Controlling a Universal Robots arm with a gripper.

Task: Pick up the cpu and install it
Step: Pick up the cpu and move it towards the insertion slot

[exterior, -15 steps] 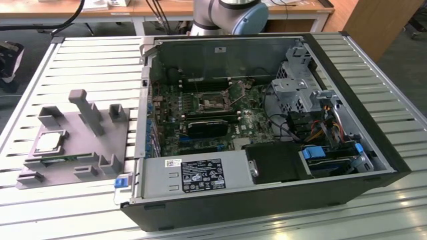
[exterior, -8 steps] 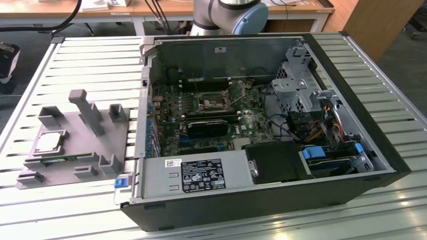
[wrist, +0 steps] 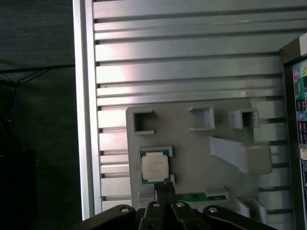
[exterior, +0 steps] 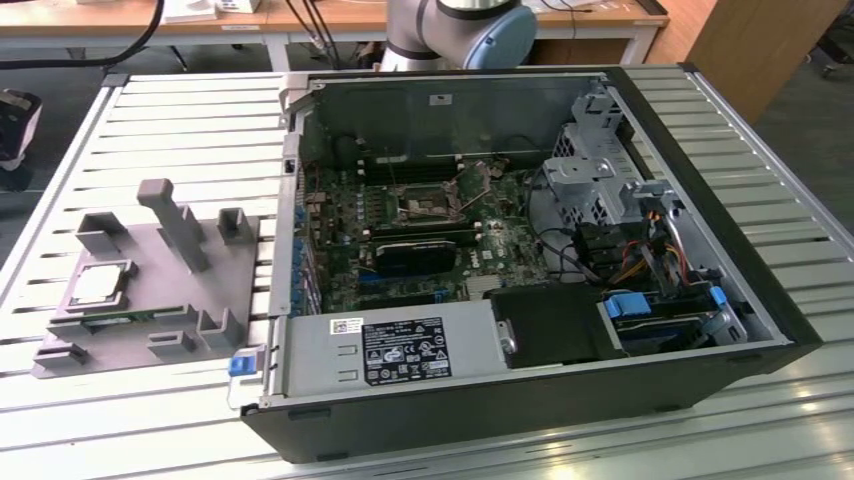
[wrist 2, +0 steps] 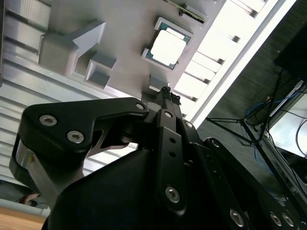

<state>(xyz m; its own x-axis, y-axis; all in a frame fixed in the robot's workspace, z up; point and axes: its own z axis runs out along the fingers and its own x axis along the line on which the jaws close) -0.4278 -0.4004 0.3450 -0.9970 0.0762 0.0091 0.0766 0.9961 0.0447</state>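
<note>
The cpu (exterior: 99, 285) is a flat silver square lying in a recess of the grey fixture (exterior: 174, 300) on the slatted table, at the exterior view's left. Both wrist views look down on the cpu (wrist 2: 168, 48) (wrist: 155, 167) from well above. My gripper (wrist 2: 168, 97) (wrist: 164, 188) hangs above the fixture near the chip's edge, apart from it. Its slim black fingertips are shut together with nothing between them. The black motherboard socket (exterior: 427, 205) sits inside the open computer case (exterior: 534, 230).
Tall grey fixture blocks (exterior: 174, 225) (wrist: 240, 155) stand around the chip, and a green memory stick (wrist: 196, 196) lies in a slot beside it. The case wall (exterior: 286, 240) rises right of the fixture. The arm's base (exterior: 461, 30) stands behind the case.
</note>
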